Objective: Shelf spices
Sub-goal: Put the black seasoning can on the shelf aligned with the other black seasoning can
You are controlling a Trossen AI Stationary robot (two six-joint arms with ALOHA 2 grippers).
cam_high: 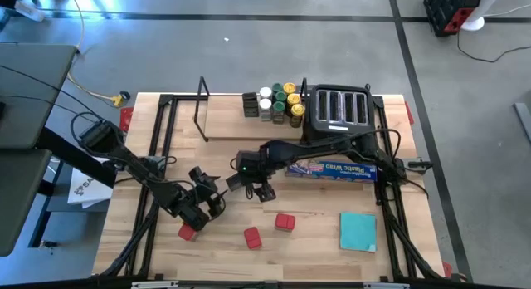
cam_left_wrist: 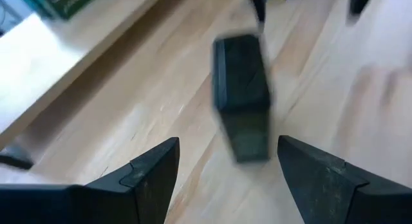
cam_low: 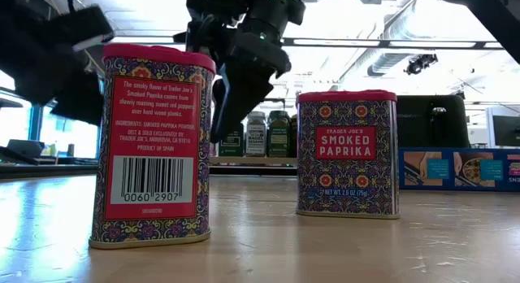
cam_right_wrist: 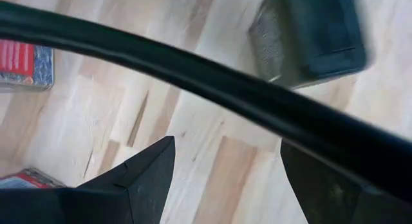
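both end effectors were released, holding nothing: left end effector (cam_high: 202, 208) near a red tin (cam_high: 187, 232), right end effector (cam_high: 264, 189) mid-table. risk: open fingers could tip an upright tin. counted 3 red tins on the table (cam_high: 315, 239), about 8 jars on the shelf (cam_high: 224, 127).

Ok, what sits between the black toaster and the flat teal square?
The long blue plastic-wrap box lies crosswise between toaster and teal square, with the right arm stretched along its toaster side. The high view shows it.
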